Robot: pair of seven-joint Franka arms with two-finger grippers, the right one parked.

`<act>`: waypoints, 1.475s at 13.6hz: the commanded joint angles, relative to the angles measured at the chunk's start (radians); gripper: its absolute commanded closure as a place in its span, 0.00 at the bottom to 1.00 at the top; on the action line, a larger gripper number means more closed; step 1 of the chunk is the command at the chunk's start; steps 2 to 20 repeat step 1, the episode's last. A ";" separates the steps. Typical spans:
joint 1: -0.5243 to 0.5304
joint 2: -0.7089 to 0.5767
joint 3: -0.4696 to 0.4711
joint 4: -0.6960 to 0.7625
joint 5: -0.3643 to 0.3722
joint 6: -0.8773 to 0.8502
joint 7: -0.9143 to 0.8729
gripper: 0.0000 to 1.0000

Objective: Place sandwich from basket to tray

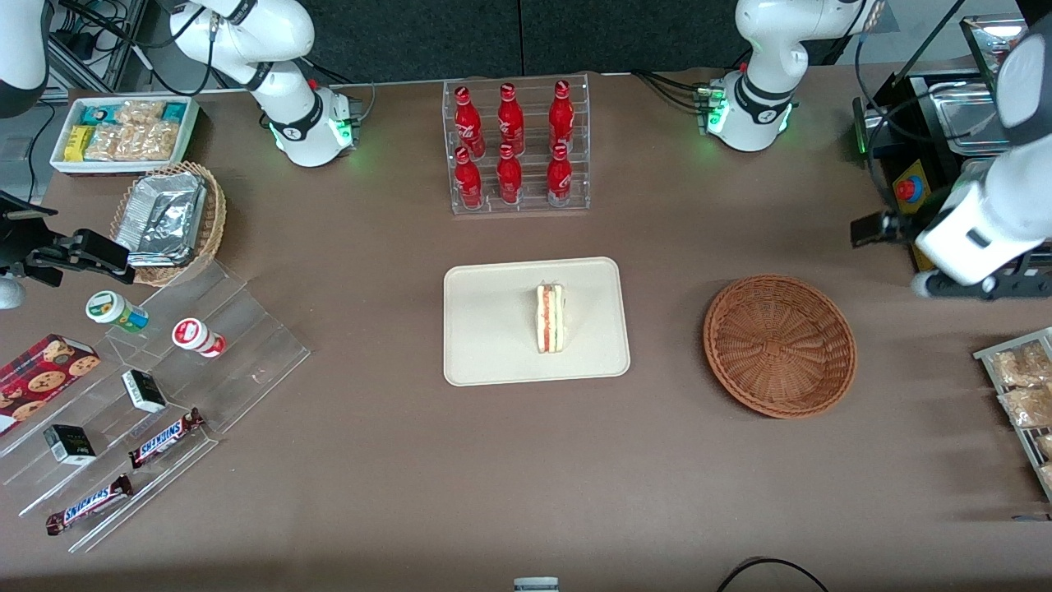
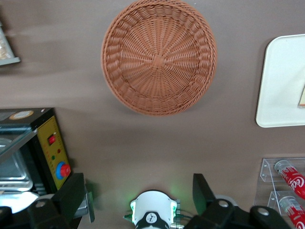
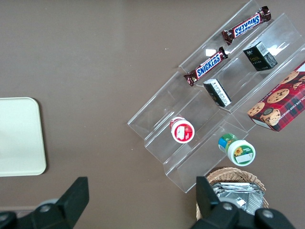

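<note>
The sandwich (image 1: 550,318), a pale bread wedge with red and green layers, stands on the cream tray (image 1: 493,329) at the table's middle. Only a sliver of it (image 2: 302,98) shows in the left wrist view, at the cut-off edge of the tray (image 2: 281,86). The reddish-brown woven basket (image 1: 779,345) lies beside the tray toward the working arm's end, with nothing in it (image 2: 158,56). My gripper (image 1: 896,256) hangs high above the table, farther from the front camera than the basket and off to its side. Its fingers (image 2: 71,191) stand wide apart, open and holding nothing.
A clear rack of red bottles (image 1: 516,148) stands farther from the front camera than the tray. A black appliance with a red button (image 1: 908,189) sits under my arm. A wire rack of snack bags (image 1: 1023,395) lies at the table's edge. Acrylic steps (image 1: 246,345) with snacks lie toward the parked arm's end.
</note>
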 commanded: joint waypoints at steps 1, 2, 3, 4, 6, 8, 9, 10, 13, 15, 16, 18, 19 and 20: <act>-0.016 -0.048 0.042 -0.010 -0.017 -0.027 0.016 0.00; -0.016 -0.048 0.042 -0.010 -0.017 -0.027 0.016 0.00; -0.016 -0.048 0.042 -0.010 -0.017 -0.027 0.016 0.00; -0.016 -0.048 0.042 -0.010 -0.017 -0.027 0.016 0.00; -0.016 -0.048 0.042 -0.010 -0.017 -0.027 0.016 0.00; -0.016 -0.048 0.042 -0.010 -0.017 -0.027 0.016 0.00; -0.016 -0.048 0.042 -0.010 -0.017 -0.027 0.016 0.00; -0.016 -0.048 0.042 -0.010 -0.017 -0.027 0.016 0.00; -0.016 -0.048 0.042 -0.010 -0.017 -0.027 0.016 0.00; -0.016 -0.048 0.042 -0.010 -0.017 -0.027 0.016 0.00; -0.016 -0.048 0.042 -0.010 -0.017 -0.027 0.016 0.00; -0.016 -0.048 0.042 -0.010 -0.017 -0.027 0.016 0.00; -0.016 -0.048 0.042 -0.010 -0.017 -0.027 0.016 0.00; -0.016 -0.048 0.042 -0.010 -0.017 -0.027 0.016 0.00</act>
